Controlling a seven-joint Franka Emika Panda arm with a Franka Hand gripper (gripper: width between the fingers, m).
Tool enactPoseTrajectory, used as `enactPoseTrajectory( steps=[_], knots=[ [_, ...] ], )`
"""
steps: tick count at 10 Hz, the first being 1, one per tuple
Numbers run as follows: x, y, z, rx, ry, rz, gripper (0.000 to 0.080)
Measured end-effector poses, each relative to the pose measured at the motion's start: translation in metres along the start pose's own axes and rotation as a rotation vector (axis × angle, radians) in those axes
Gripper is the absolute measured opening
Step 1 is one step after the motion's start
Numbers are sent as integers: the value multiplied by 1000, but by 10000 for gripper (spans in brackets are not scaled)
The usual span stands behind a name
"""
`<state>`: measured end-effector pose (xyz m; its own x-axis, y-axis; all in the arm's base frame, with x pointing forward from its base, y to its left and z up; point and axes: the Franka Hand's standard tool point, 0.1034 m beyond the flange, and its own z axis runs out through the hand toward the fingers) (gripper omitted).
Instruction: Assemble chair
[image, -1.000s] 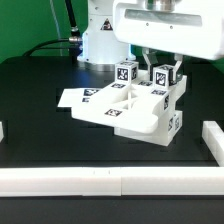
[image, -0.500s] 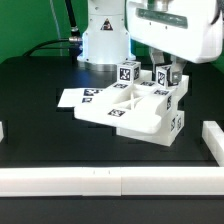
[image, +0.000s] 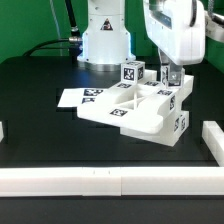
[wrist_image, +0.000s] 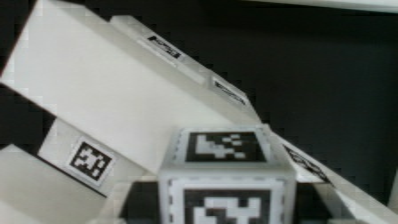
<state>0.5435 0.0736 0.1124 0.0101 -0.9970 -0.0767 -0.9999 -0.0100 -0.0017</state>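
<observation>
Though near chair, hand fingertips obscured

One partly joined matte white chunky plastic chair assembly sits on the one black counter. One flat white marker board lies beside it, and two tagged white cube-shaped blocks stand on top.

White chair parts on black

The chair was matte white with black-and-white square tags; the tabletop was black, the marker board white with black tags, the border rail plain white
</observation>
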Motion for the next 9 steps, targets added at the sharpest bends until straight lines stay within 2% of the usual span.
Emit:
enactPoseTrajectory(
  steps=[4,6,7,8,9],
  knots=[
    [-5,0,0,0,-23,253,287],
    [-6,0,0,0,-23,239,287],
    [-6,0,0,-1,-23,203,473],
    [-5,2,1,-16,-24,166,473],
    [-5,1,1,-19,-24,84,613]
  ],
)
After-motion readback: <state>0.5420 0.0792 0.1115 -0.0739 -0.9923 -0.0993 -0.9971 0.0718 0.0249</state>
